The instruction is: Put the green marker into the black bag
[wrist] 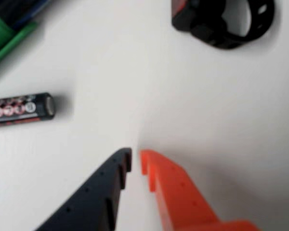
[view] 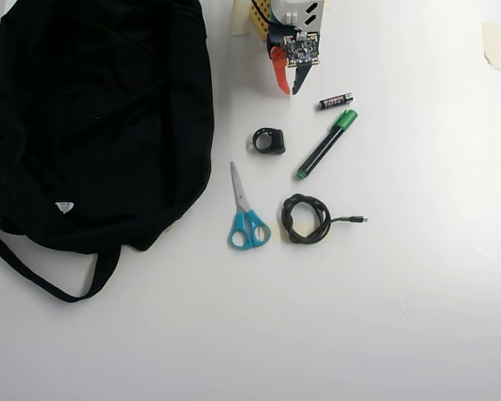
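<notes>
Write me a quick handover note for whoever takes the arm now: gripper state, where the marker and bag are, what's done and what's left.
Gripper: empty, jaws nearly closed, near the top of the overhead view, above the table.
Green marker: lying on the table just below the battery, untouched.
Black bag: at the left of the overhead view, well apart from the marker.
Done: nothing yet.
Left: open the gripper, grasp the marker, carry it over to the bag and drop it in.

battery (view: 336, 101) | black strap (view: 270, 140) | scissors (view: 246, 214) (blue handles) | coiled cable (view: 306, 219) | tape (view: 493, 45)
</notes>
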You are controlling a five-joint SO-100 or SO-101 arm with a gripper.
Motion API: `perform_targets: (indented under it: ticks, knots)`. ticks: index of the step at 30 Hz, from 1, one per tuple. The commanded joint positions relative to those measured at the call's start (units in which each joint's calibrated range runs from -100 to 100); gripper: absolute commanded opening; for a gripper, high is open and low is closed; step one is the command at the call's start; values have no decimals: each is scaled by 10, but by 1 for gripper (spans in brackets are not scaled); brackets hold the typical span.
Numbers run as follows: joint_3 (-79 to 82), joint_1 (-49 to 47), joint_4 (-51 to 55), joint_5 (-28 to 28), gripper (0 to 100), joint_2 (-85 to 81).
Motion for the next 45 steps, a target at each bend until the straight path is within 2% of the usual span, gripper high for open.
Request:
perform_targets:
  ticks: [1, 8, 15, 20, 33, 45]
  knots:
    - [16, -3, -33, 1, 2, -7]
    - [7, -4, -198, 0, 2, 12]
    - [-30, -4, -463, 0, 2, 125]
    - [-98, -1, -550, 0, 2, 213]
    - [-436, 5, -577, 5, 2, 490]
    - [-684, 8, -577, 6, 2, 703]
